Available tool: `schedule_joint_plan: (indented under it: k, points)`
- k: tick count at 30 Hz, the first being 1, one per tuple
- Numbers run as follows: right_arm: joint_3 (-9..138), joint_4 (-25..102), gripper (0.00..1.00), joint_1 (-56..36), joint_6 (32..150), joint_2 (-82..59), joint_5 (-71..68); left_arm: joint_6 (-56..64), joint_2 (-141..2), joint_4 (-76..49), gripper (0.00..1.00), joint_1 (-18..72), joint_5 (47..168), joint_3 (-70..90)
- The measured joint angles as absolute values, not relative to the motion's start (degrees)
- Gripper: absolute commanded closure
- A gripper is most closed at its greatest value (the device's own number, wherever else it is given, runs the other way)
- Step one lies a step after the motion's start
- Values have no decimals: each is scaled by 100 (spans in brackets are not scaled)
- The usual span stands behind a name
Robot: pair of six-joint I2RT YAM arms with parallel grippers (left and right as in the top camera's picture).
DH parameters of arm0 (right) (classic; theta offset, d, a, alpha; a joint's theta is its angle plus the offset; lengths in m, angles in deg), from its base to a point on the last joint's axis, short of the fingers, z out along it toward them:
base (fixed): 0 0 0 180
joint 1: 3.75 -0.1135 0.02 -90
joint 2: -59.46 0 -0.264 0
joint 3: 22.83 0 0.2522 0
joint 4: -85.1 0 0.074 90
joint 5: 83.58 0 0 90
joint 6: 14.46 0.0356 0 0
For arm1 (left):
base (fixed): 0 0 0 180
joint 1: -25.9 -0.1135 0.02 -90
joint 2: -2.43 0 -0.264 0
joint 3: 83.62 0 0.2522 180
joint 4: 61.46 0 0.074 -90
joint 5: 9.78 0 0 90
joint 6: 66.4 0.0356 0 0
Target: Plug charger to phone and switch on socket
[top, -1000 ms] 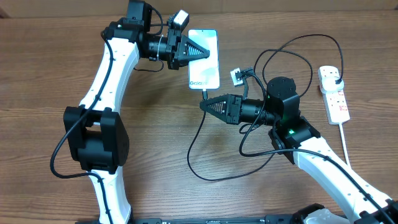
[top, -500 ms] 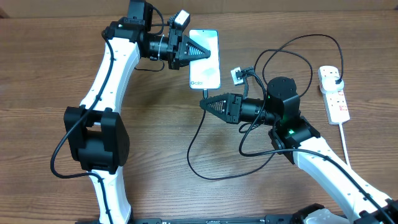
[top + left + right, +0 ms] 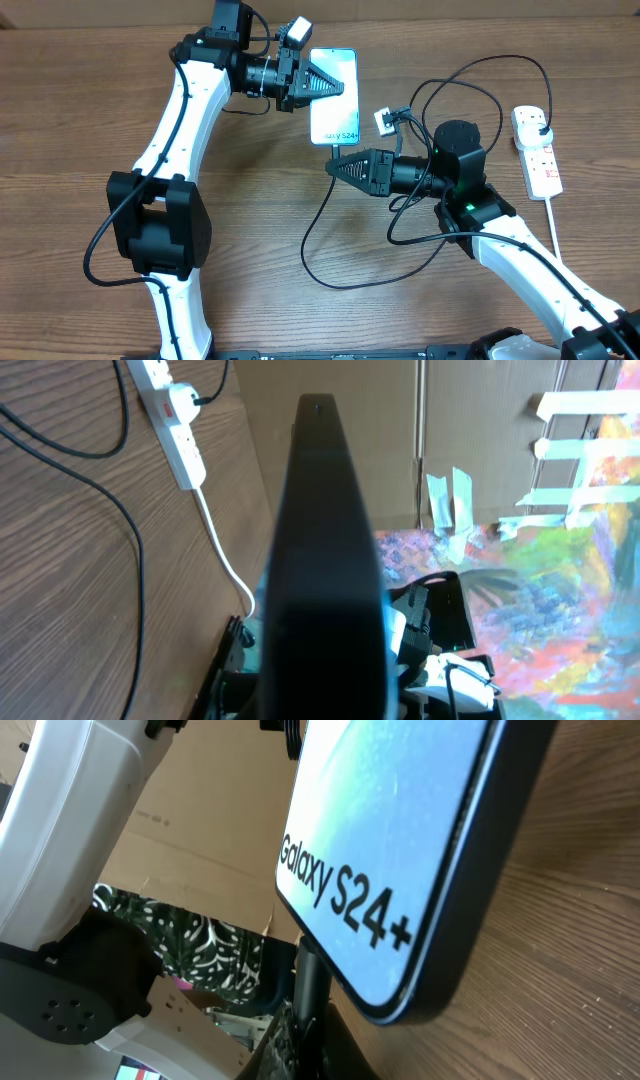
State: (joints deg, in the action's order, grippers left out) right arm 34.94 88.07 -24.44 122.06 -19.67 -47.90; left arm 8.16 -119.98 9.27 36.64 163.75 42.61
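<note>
The phone (image 3: 334,98) has its screen facing up, and my left gripper (image 3: 318,84) is shut on its left side and holds it. In the left wrist view I see the phone (image 3: 325,550) edge-on as a dark band. My right gripper (image 3: 336,166) is shut on the charger's connector tip (image 3: 334,152), right below the phone's "Galaxy S24+" end. In the right wrist view the black tip (image 3: 310,975) stands up from my jaws (image 3: 305,1045) and reaches the phone's lower edge (image 3: 400,830); whether it is inserted is hidden. The socket (image 3: 537,150) lies at the far right with the charger's plug (image 3: 541,124) in it.
The black cable (image 3: 320,255) loops over the table between the arms and arcs across to the socket (image 3: 173,408). The strip's white cord (image 3: 556,235) runs toward the front right edge. Cardboard and a painted board stand behind the table.
My left gripper has carried the phone a little to the right, turning it slightly. My right gripper has followed a little to the right with the connector.
</note>
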Motion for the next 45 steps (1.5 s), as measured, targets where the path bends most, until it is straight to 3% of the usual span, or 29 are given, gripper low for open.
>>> schedule_joint_plan:
  k: [13, 16, 23, 30, 33, 38, 45]
  points:
    - [3463, 8855, 96, -2435, 12206, -2002, -4806, 1181, -11998, 933, 96, 3677, 16469, 4269]
    - [3463, 8869, 83, -2435, 12191, -2002, -4786, 1199, -11998, 933, 96, 3677, 16508, 4269]
    - [3463, 8923, 78, -2278, 12211, -2004, -4668, 1310, -11998, 979, 96, 3662, 16524, 4269]
    - [3463, 9035, 58, -2105, 12239, -2044, -4712, 1306, -11998, 1049, 96, 3380, 16288, 4269]
    - [3463, 9269, 44, -1795, 12250, -2061, -4915, 1304, -11998, 1091, 96, 3177, 16076, 4269]
    - [3465, 9258, 2, -995, 12353, -2063, -5175, 1304, -11998, 1146, 96, 3039, 15907, 4269]
    - [3470, 8523, 0, -134, 12506, -2068, -5284, 1304, -11998, 1187, 96, 3078, 15881, 4269]
